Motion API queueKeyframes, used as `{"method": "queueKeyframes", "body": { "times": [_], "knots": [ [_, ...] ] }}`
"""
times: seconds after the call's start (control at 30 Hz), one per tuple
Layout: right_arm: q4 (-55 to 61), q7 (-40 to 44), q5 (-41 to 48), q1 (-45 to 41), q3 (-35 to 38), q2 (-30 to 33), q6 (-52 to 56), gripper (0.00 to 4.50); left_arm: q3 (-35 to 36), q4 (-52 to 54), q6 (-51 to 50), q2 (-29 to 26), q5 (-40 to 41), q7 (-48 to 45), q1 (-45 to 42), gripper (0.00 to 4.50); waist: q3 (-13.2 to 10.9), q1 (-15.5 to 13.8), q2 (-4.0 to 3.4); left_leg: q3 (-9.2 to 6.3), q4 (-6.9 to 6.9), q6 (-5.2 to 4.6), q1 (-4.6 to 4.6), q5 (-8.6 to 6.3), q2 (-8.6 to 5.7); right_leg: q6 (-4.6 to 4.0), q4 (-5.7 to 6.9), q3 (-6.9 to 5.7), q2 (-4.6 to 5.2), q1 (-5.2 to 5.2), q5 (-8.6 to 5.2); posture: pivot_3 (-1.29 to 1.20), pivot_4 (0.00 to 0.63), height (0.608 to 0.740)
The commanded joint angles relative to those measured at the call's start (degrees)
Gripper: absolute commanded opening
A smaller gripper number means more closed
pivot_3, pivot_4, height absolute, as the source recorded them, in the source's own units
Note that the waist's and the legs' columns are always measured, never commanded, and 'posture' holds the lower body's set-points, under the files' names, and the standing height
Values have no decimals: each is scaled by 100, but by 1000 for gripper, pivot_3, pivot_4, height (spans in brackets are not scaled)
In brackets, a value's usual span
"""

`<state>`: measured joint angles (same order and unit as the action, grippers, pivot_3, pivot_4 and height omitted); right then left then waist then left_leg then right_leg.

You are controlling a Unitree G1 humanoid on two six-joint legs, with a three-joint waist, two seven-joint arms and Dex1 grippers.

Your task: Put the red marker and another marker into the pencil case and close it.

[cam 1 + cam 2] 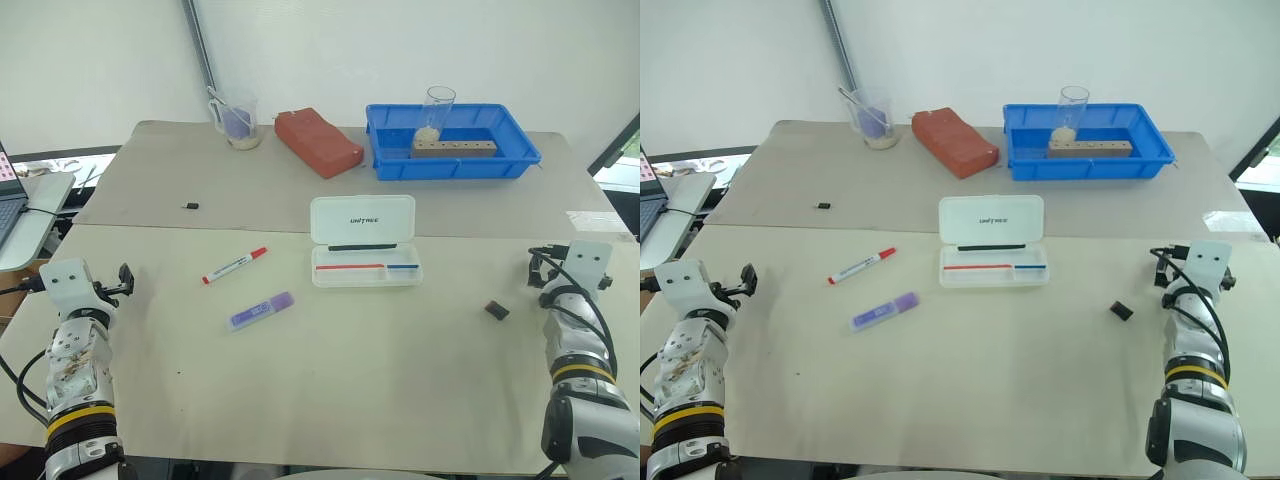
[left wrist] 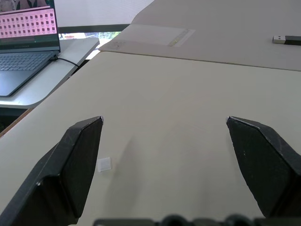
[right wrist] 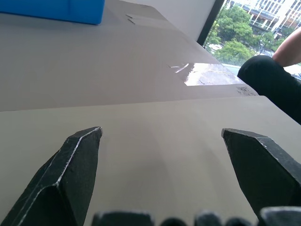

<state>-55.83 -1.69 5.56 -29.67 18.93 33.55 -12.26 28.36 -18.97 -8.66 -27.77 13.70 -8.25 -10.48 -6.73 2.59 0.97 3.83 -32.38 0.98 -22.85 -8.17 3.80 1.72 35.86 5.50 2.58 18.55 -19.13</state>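
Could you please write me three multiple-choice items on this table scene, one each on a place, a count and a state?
1. Where does the red marker lie?
A. in the blue tray
B. on the table, on the robot's left of the pencil case
C. inside the case

2. How many thin sticks lie in the pencil case?
A. one
B. three
C. five

3. How is the case?
A. lid open
B. lid shut
C. upside down

Answers: 1 B, it rests on bare table above the purple marker; 2 B, black, red and blue; 3 A, the lettered lid lies folded back.
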Motion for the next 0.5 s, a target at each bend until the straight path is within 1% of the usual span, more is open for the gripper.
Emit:
{"method": "queueKeyframes", "body": {
  "times": [0.03, 0.2, 0.3, 0.37, 0.4, 0.43, 0.5],
  "knots": [
    [221, -34, 28, -103, 93, 166, -33, 4500, 130, 176, 52, -137, 68, -21, 27, 4457, 0, 1, 0, 0, 0, 0, 0, 0, 0, 0, 0, 0, 0, 0, 0, 0, 150, 740],
    [192, 1, 8, -147, 72, 218, -18, 4500, 170, 277, 57, -107, 106, -12, 71, 4457, 0, 2, 0, 0, 2, 0, 0, 0, 0, 0, 0, 1, 0, 2, 0, 0, 150, 740],
    [303, 107, -6, -213, 34, 291, -16, 4500, 195, 488, 1, -208, 224, -223, 167, 4457, 0, 4, 0, 1, 3, 0, -1, 0, 2, -1, 0, 2, 1, 5, 0, 0, 150, 740],
    [481, 400, 33, -269, -26, 348, 49, 4500, -9, 733, 23, -436, 100, -538, 262, 4457, -4, 6, 5, 1, 5, 0, -1, 0, 2, -1, 0, 2, 0, 8, 0, 0, 150, 740],
    [620, 648, 48, -285, -91, 386, 120, 4500, -171, 898, 37, -598, -17, -724, 298, 4457, -5, 7, 8, 1, 10, 0, -2, 0, 2, -3, 0, 2, -1, 11, 1, 0, 150, 740],
    [802, 934, 94, -308, -146, 433, 248, 4500, -306, 1135, -87, -733, 43, -978, 253, 4457, -7, 9, 10, 1, 13, 2, -2, -1, 2, -5, 0, 2, -2, 14, 1, 0, 150, 740],
    [1500, 1887, 232, -262, -386, 622, 646, 4500, -824, 1700, -427, -1137, 244, -1775, -64, 4457, -12, -13, 4, 2, 19, 7, -5, -3, 4, -8, 1, 2, -1, 19, 2, 0, 150, 740]
  ]
}}
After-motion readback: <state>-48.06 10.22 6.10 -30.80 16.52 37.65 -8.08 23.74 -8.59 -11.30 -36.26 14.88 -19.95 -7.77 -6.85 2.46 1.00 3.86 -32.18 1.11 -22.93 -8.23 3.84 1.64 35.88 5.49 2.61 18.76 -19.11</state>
